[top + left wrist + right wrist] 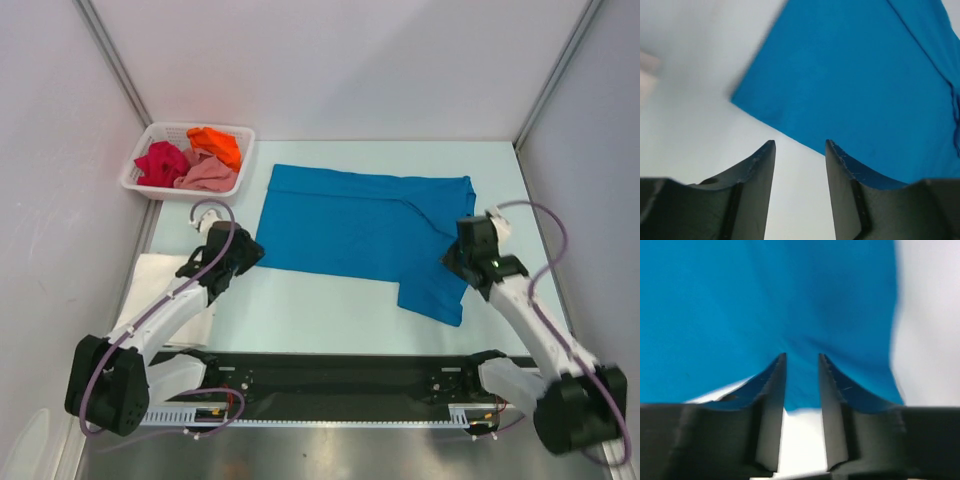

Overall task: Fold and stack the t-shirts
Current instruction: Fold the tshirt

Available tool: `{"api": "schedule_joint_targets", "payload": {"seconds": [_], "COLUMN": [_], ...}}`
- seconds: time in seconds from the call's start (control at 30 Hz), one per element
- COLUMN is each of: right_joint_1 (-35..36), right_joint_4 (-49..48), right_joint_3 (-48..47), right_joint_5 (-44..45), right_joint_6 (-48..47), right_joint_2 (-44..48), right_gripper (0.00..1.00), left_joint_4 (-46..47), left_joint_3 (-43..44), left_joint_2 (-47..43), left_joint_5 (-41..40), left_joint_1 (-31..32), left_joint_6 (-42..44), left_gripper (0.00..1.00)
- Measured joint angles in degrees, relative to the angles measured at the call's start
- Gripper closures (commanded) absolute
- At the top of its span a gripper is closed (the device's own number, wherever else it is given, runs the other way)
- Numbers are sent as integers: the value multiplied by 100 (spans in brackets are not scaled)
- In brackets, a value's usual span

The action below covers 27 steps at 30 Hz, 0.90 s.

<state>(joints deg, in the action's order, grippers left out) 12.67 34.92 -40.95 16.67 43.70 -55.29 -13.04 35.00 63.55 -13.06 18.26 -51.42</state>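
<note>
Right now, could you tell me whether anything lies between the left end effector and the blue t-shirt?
Nothing visible does. The open left end effector hangs at the near-left corner of the bright blue cloth t-shirt, with only bare pale table between them.

Enclosed on three sides by plain white panels: back wall (330, 70), left wall (50, 180), right wall (590, 170). Joined at the far corners by slanting grey metal posts, left post (114, 62) and right post (558, 68). Floored by a pale mint tabletop (330, 315), matte. Edged at the near side by a black mounting strip (340, 375), then a brushed metal plate (330, 455). Lit evenly; soft shadows only.
</note>
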Motion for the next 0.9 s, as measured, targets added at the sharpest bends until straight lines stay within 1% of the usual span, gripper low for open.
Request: {"api": "schedule_joint_targets", "payload": {"seconds": [0.07, 0.1, 0.13, 0.17, 0.23, 0.27, 0.4, 0.5, 0.63, 0.67, 0.83, 0.9], "right_joint_1": [22, 35, 52, 79, 151, 186, 262, 271, 260, 258, 201, 155], "right_joint_4": [-793, -1097, -1412, -1749, -2168, -2304, -2702, -2798, -2800, -2802, -2791, -2780], "right_joint_3": [-446, -619, -828, -1047, -1432, -1639, -2267, -2538, -2898, -2962, -3222, -3327], "right_joint_5": [-140, -212, -271, -352, -435, -461, -555, -551, -461, -431, -260, -229], "right_joint_6": [-369, -501, -640, -778, -1025, -1137, -1432, -1563, -1646, -1646, -1635, -1624], "right_joint_2": [-1023, -1436, -1871, -2319, -3051, -3381, -4419, -4863, -5309, -5383, -5676, -5807], "right_gripper": [76, 76, 75, 67, 66, 62, 62, 64, 74, 74, 73, 71], "left_joint_4": [271, 426, 551, 673, 855, 918, 1180, 1296, 1401, 1421, 1449, 1462], "left_joint_3": [4, 9, 20, 28, 52, 66, 83, 85, 83, 83, 85, 85], "left_joint_2": [52, 92, 136, 184, 282, 330, 492, 581, 638, 643, 645, 645], "left_joint_5": [258, 398, 483, 579, 739, 776, 946, 1062, 1141, 1163, 1189, 1189], "left_joint_1": [264, 417, 560, 730, 990, 1102, 1327, 1351, 1351, 1351, 1351, 1351], "left_joint_6": [170, 254, 334, 411, 564, 614, 758, 802, 844, 852, 898, 905], "left_gripper": [53, 53, 53, 53, 55, 56, 57, 57, 57, 57, 57, 57]}}
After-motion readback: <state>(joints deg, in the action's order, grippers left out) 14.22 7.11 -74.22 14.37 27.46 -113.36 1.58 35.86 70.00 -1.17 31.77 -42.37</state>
